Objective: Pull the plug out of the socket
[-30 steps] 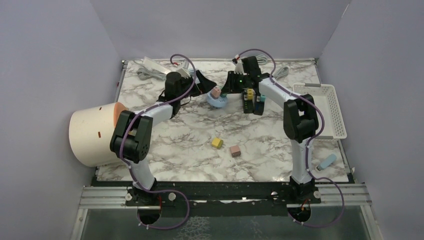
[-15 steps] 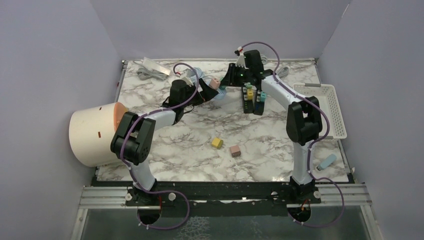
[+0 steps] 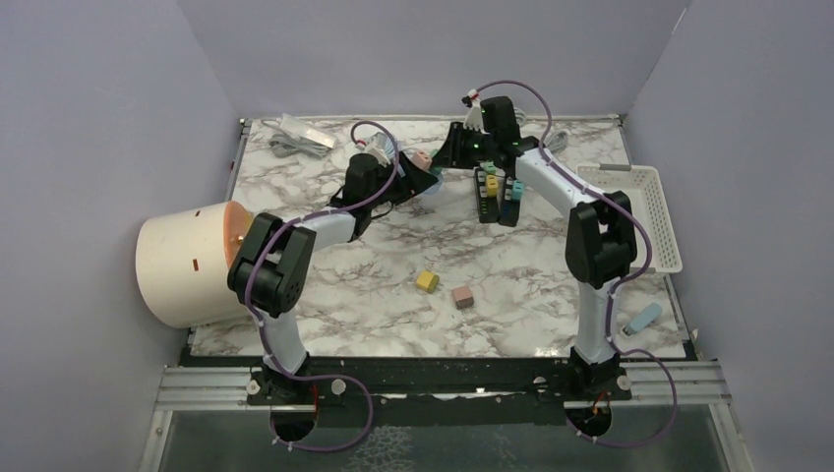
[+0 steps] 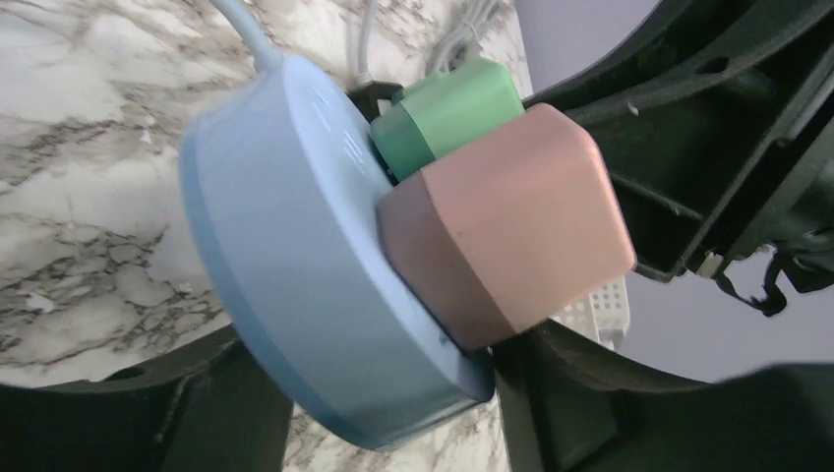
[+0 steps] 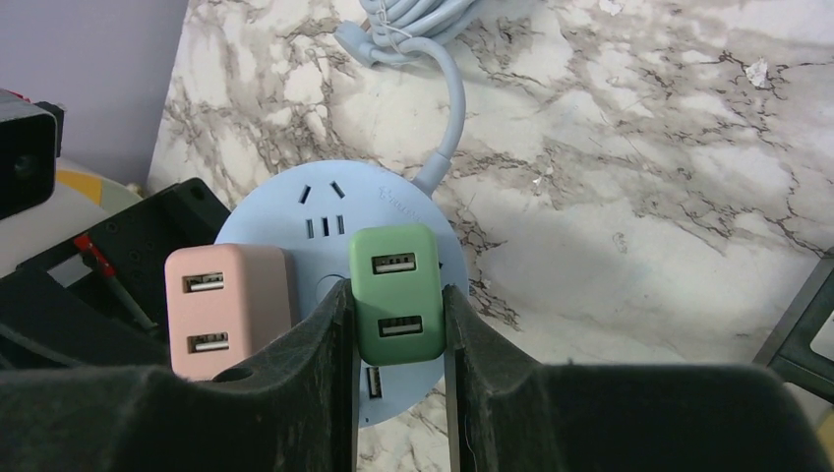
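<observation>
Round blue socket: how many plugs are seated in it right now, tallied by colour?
pink plug: 1
green plug: 1
Total: 2 plugs in the round blue socket

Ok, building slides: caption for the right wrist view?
Right fingers clamp the green plug on the round blue socket, pink plug alongside.

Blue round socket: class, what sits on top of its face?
A pink plug and a green plug, the green gripped by the right end effector. Their prongs are hidden inside the socket.
</observation>
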Tool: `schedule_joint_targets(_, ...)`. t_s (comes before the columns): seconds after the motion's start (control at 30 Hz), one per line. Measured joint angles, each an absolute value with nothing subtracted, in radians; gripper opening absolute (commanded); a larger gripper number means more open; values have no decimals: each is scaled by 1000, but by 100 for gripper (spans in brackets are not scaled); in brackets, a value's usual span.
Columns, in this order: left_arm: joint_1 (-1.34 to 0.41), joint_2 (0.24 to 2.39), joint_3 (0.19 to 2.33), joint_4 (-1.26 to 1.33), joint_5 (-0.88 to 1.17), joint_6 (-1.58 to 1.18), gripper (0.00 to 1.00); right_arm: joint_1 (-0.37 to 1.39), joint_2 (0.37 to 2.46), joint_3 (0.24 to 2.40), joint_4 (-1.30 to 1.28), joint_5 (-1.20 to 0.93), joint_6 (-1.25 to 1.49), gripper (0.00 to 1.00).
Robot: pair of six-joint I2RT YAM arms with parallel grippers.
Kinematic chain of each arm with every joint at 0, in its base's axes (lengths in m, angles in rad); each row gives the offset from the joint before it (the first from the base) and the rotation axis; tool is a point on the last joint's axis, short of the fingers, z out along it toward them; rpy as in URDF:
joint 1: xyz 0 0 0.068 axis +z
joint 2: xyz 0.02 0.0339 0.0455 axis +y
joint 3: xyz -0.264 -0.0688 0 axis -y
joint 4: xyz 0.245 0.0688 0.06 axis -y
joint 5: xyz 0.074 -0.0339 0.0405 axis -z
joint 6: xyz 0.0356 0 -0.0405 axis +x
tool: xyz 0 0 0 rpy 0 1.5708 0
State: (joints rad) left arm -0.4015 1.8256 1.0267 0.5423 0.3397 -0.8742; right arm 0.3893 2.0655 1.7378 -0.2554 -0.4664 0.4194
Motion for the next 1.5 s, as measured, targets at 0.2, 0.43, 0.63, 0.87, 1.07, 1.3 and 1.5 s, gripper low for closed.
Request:
schedule_joint_targets(0.2, -404, 1837, 1029, 575, 329, -935, 0, 390, 2039, 1716, -255, -458, 418, 1)
schedule_joint_targets(0.43, -403, 1842, 1029, 621, 321, -952, 0, 388, 1996, 1716, -282, -426, 387, 1)
schedule_joint_targets(0.63, -404, 1885, 1060, 699, 329, -997, 0, 402, 1898, 1673, -292, -255, 352, 1)
schedule_joint_targets(0.87, -389, 1966, 1105, 597, 234, -963, 0, 469, 1633, 1604, -237, -12, 271, 1)
schedule_joint_targets(1.07, -356, 2016, 1125, 480, 161, -929, 0, 532, 1512, 1606, -117, 34, 210, 1)
schedule_joint_targets(1.3, -292, 2016, 1190, 454, 231, -850, 0, 517, 1712, 1678, -272, -532, 83, 1)
schedule_joint_targets(1.5, -117, 2016, 1230, 439, 416, -735, 0, 656, 1885, 1660, -396, -756, 16, 1)
